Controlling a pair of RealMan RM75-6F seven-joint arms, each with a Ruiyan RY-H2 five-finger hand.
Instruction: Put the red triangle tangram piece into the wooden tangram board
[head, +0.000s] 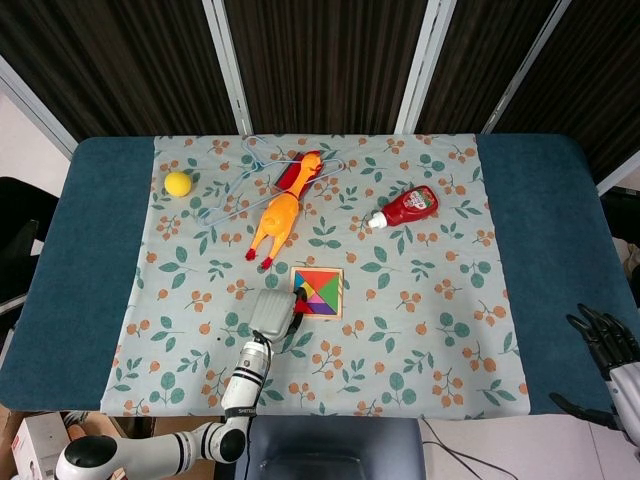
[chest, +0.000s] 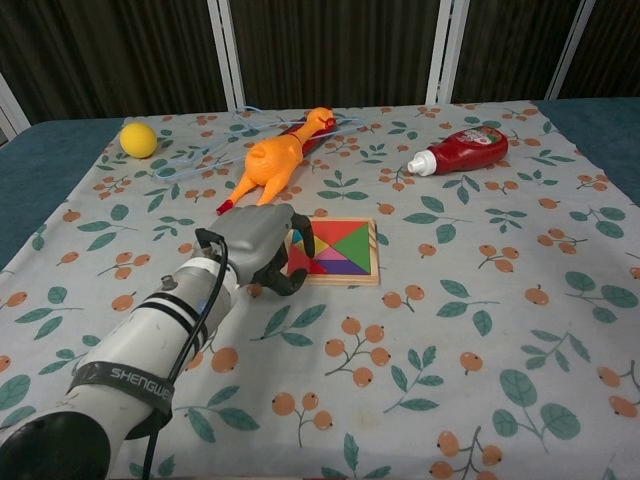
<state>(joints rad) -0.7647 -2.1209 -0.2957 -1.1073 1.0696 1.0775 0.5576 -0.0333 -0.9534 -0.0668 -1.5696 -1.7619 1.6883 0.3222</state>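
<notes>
Left hand (chest: 262, 243) at the near-left corner of the board (chest: 354, 272), fingers curled down over that corner. The red triangle (chest: 297, 262) shows as a red patch just under the fingertips (chest: 306, 236), at the board's left edge; from the chest view you cannot tell whether it is seated flush in its slot, riding on the rim, or pinched. Whether the fingers grip it or merely press on it is likewise unclear, since the hand hides the contact. Right hand (head: 607, 350) hangs off the table's right edge, fingers spread, holding nothing.

Risks, as judged from this pose:

1. Tilted seating. If you lift away while one corner of the triangle sits on the rim or on a neighbouring piece, it will rest proud of the board.
2. Board shift. The board lies loose on the cloth (chest: 480, 330); a sideways push from the curled fingers would slide it toward the ketchup bottle (chest: 464, 149) side and take the slot with it.
3. Dislodged neighbours. The fingertips overlap the coloured pieces already in the board; dragging them on retreat could flip one out.
4. Carry-out. Should a finger catch the triangle's edge, raising the hand would pull it free again.

Retreat straight up, fingers opening first.
</notes>
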